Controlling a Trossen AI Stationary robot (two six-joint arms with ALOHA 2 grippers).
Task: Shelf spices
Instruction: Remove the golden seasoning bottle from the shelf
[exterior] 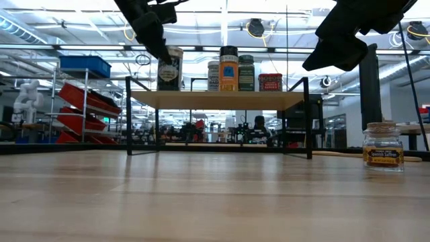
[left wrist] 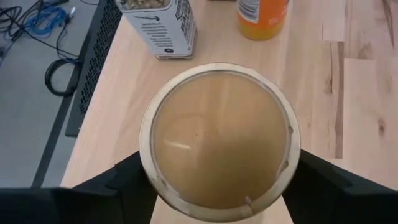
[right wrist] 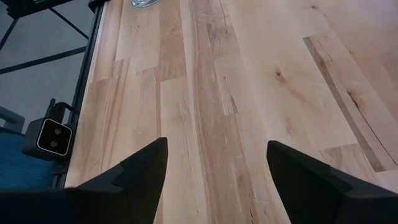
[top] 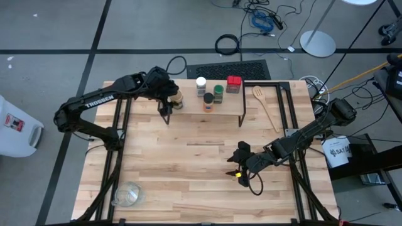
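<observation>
The shelf stands at the table's far side and carries a white-lidded jar, an orange jar, a green-lidded jar and a red tin. At its left end a tan-lidded jar stands on the plank, with my left gripper closed around it. A small cork-topped saffron jar stands on the table toward the right. My right gripper hangs open over bare table to the left of it, holding nothing. My left gripper has the tan-lidded jar between its two fingers, which lie against opposite sides of the jar's body just under the lid's rim. The fingers slant down from the table's left and near side. The jar stands about upright, its bottom on the shelf's plank.
A wooden spoon lies on the table right of the shelf. A clear glass bowl sits at the near left corner. Bare tabletop stretches between the shelf and the near edge.
</observation>
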